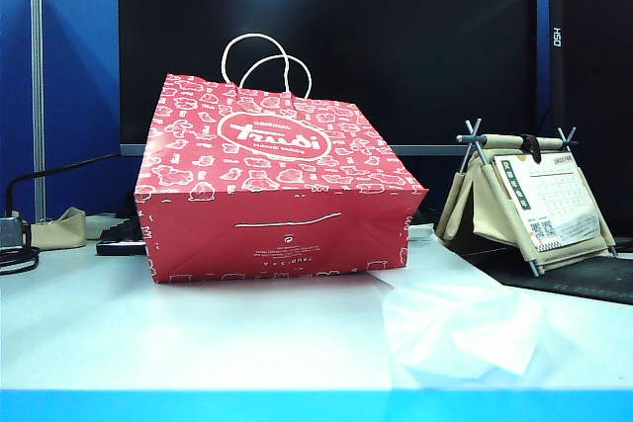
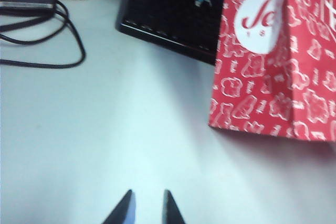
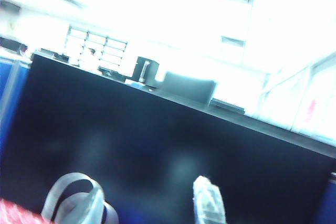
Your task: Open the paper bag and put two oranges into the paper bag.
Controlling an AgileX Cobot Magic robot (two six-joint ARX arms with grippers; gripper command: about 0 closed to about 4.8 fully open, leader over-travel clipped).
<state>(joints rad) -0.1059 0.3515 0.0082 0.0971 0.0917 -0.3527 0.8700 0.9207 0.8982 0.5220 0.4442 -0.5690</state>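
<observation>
1. Plastic sheet point(image 1: 455, 323) lies crumpled at the front right of the table point(image 1: 148, 333), with one edge reaching the bag's corner.
2. Bag point(image 1: 277, 195) sits mid-table, tipped back so its folded base faces the camera. It looks puffed out but closed, and the handles point(image 1: 265, 61) stick up at the far end.
3. Oranges are not in any view, so I can't say where they are.
4. Left claw point(image 2: 147, 208) is low over bare table, just beside the bag's point(image 2: 273, 56) side and not touching it. Its tips are narrowly parted and hold nothing. A keyboard point(image 2: 173, 19) and a cable point(image 2: 63, 51) lie beyond.
5. Right claw point(image 3: 147, 203) is tilted upward towards the monitor point(image 3: 168, 150) and the ceiling. Its fingers point(image 3: 210, 203) are about half open and empty, and a bit of red bag shows at the edge of its view.
6. Neither arm shows in the exterior view.
7. The step in hand is probably opening the bag, which hasn't started.
8. To do it well:
   - Go for the mouth at the handle end, not the base.
   - Take one wall or handle with one claw and pin or pull the other side with the second.
   - Pull slowly, because the paper may tear or the bag may slide.
   - Keep clear of the sheet.
9. Right claw needs to pitch down before it can reach the handles.
10. Calendar stand point(image 1: 524, 200) at the far right is well clear.
</observation>
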